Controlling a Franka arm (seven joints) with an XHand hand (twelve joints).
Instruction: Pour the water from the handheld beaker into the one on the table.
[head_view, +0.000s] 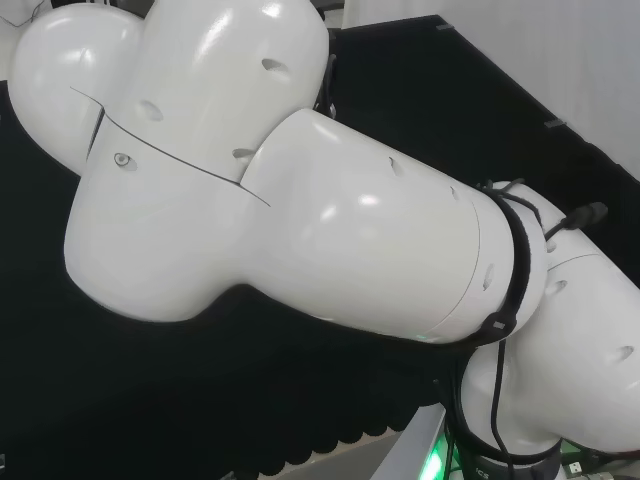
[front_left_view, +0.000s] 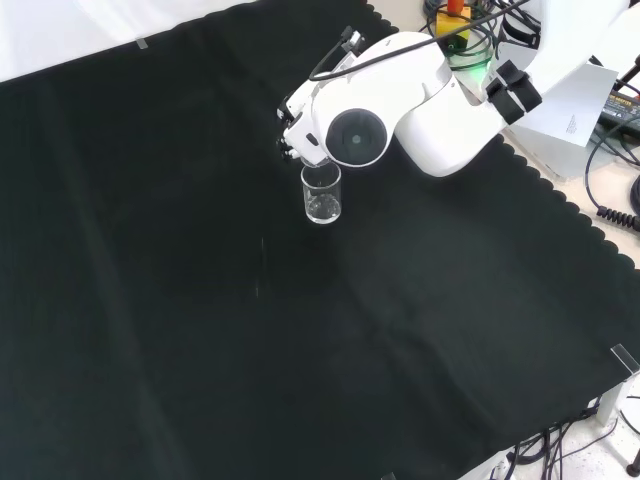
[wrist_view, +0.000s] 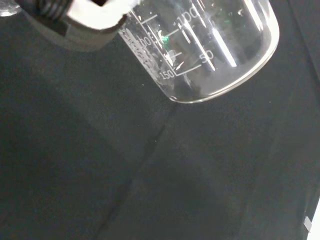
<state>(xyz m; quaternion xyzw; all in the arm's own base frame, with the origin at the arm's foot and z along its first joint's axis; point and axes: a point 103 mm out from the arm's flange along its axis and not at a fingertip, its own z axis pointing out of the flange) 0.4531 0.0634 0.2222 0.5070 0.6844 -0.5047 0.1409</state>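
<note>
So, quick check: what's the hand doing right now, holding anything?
Hand: its fingers are partly closed. A clear beaker is held between them.

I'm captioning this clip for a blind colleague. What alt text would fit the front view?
A clear glass beaker stands upright on a black cloth covering a bench, just below the white robot arm that reaches in from the top right. A round grey cap on the arm sits right above the beaker.

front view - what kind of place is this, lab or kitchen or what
Most likely a robotics lab bench set up for glassware handling. A black cloth covers the bench, a clear graduated beaker stands just below the white arm, and loose cables and equipment crowd the bench's edge.
</note>
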